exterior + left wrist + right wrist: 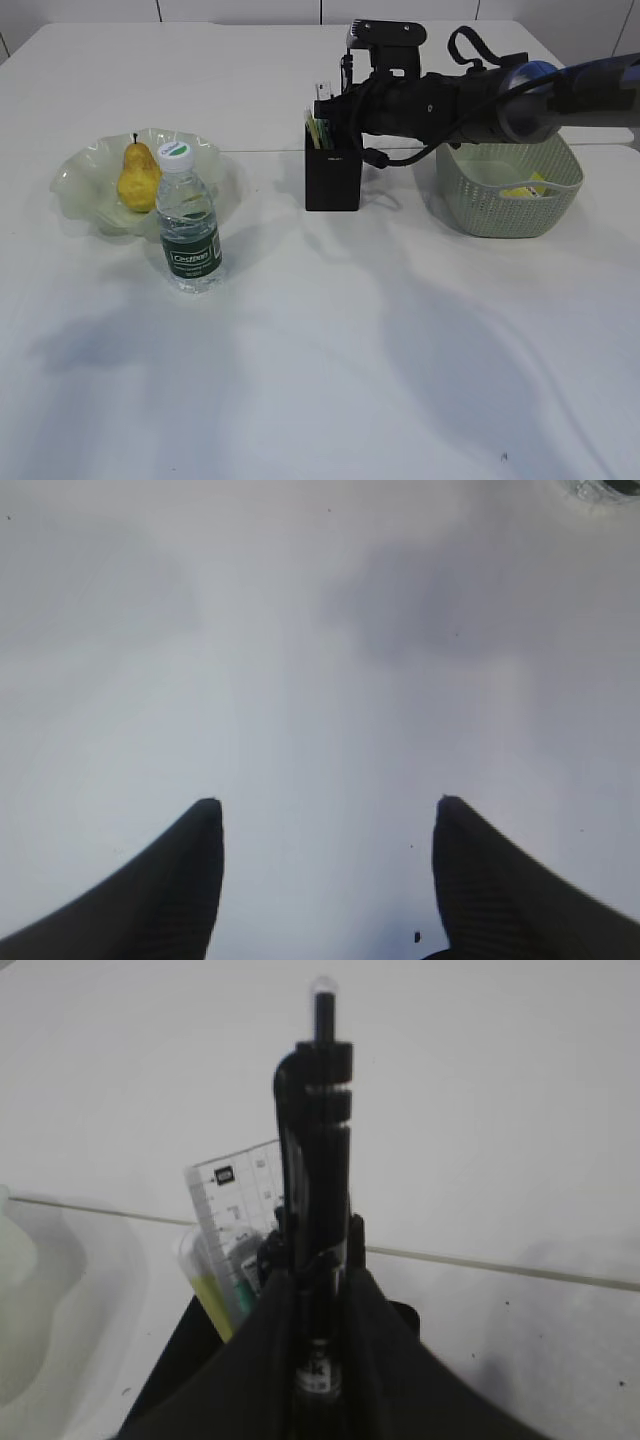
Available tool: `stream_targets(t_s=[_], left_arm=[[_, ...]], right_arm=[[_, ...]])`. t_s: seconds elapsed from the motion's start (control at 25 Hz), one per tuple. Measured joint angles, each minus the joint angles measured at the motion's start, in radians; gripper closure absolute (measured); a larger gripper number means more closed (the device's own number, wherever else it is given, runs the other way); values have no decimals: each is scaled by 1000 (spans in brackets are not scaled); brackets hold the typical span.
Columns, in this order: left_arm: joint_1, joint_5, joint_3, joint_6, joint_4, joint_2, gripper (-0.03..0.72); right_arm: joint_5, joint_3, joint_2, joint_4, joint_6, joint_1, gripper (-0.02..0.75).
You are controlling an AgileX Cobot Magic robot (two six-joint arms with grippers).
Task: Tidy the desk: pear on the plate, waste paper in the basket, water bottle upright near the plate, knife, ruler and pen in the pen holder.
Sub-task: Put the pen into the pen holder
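**Pen goes in last, held upright over the holder**

From where I stand, the right gripper (318, 1310) is reaching in from the side over the holder (332, 178), its fingers (375, 1360) clamped on a black pen (318, 1150). The pen stands nearly vertical, clip end up, which makes sense: the holder is a narrow square cup, and only a straight drop will get the pen in among what is already there. In the right wrist view the clear ruler (232, 1200) leans in the back left of the cup, with a yellow-green stick just beside it, so the pen is kept to the free side. I cannot tell whether the pen's lower tip is already inside the cup; the fingers hide it.

The rest looks settled. The pear (138, 178) sits in the plate (85, 165), the bottle (188, 220) stands upright just in front of the plate's rim, touching or nearly so, and a yellow packet (527, 188) lies in the basket (505, 205) to the right of the holder.

The left gripper (328, 825) hangs over bare counter (330, 340), fingers wide apart and holding nothing, kept out of the way, I would say.

My guess is that letting go of the pen is all that remains.
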Motion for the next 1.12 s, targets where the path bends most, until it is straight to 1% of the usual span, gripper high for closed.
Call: stream_targets(t_s=[0.24, 0.4, 0.48, 0.68, 0.76, 0.92, 1.12], left_arm=[[0, 11, 0, 0, 0, 0, 223], [0, 18, 0, 0, 0, 0, 223], [0, 20, 0, 0, 0, 0, 223], [0, 23, 0, 0, 0, 0, 223], [0, 25, 0, 0, 0, 0, 223], [0, 25, 0, 0, 0, 0, 223], [0, 25, 0, 0, 0, 0, 223]], right_arm=[[68, 0, 0, 0, 0, 0, 652], [90, 0, 0, 0, 0, 0, 621], [97, 0, 0, 0, 0, 0, 584], [97, 0, 0, 2, 0, 0, 440], [99, 0, 0, 9, 0, 0, 416], [158, 0, -13, 11, 2, 0, 403], [287, 0, -70, 11, 2, 0, 401]])
